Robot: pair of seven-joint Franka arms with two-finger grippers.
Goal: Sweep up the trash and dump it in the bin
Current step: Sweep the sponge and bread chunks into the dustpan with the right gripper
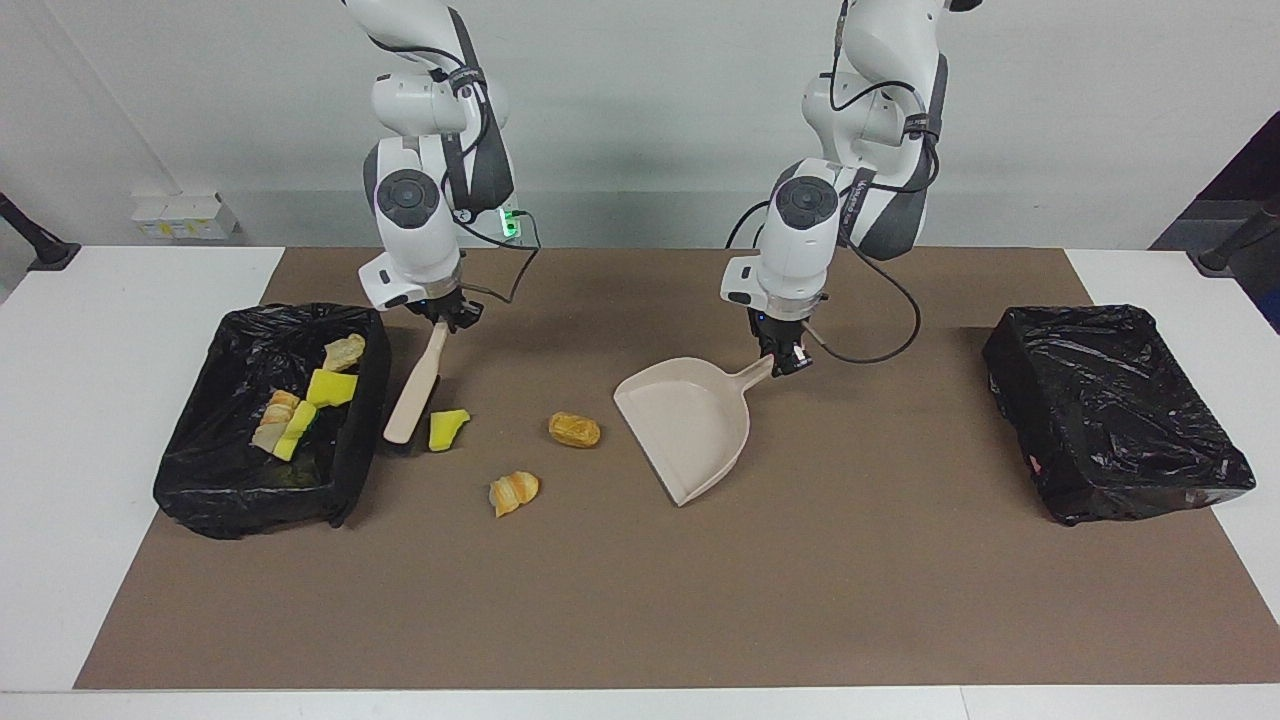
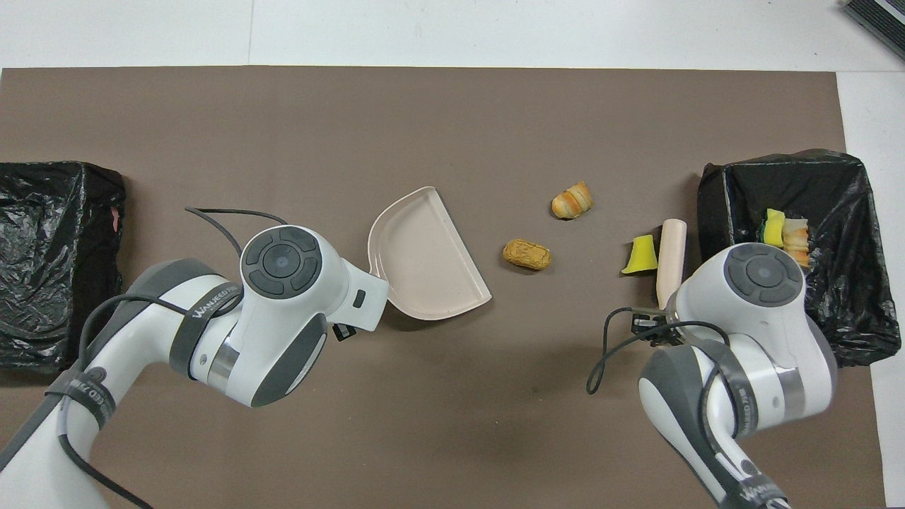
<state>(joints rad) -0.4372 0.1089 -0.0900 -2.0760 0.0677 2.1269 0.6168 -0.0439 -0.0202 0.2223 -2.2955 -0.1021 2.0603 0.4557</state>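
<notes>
Facing view
Right gripper (image 1: 447,318): I see it clamped on the brush (image 1: 414,388), whose head rests on the mat between the bin (image 1: 355,470) and a yellow scrap (image 1: 446,429).
Left gripper (image 1: 787,362): clamped on the dustpan (image 1: 688,425) handle (pan flat on the mat).
Trash: two bread lumps (image 1: 574,429) (image 1: 513,492) lie loose between brush and dustpan; more scraps in the bin.

Overhead view
Brush (image 2: 669,261): just beside the yellow scrap (image 2: 640,255).
Second bin (image 2: 49,261): at the left arm's end, I note.

Bright even overhead light; soft shadows under arms; sheen on black liners; sharp focus.
</notes>
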